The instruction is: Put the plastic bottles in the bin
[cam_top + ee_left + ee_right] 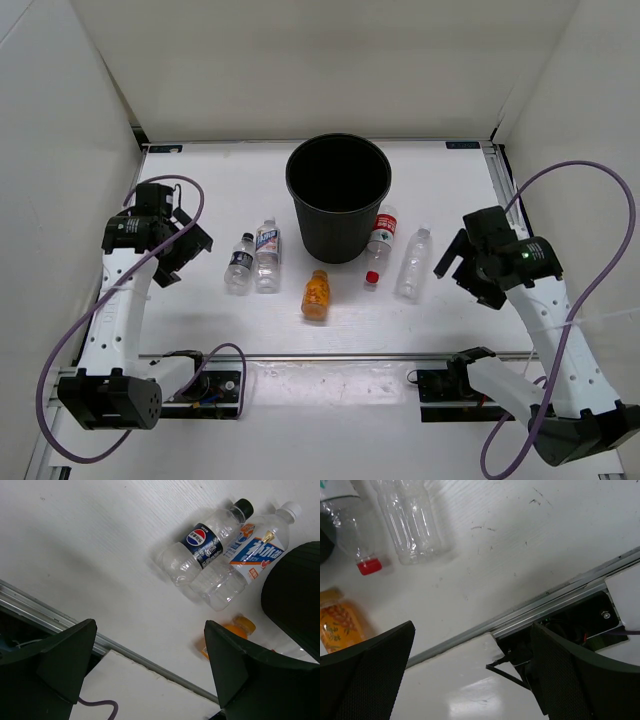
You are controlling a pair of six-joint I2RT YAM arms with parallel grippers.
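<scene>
Near left edge: left gripper (188, 248) wide, empty | row toward near edge: dark-label bottle (240, 264) touching white-blue bottle (267, 256), orange bottle (317, 294), bin (338, 197) behind, red-cap bottle (379, 243) just beside its foot, plain bottle (414, 263) | near right edge: right gripper (450, 262) wide, empty | risk: touching pair may roll when one is pinched.
</scene>
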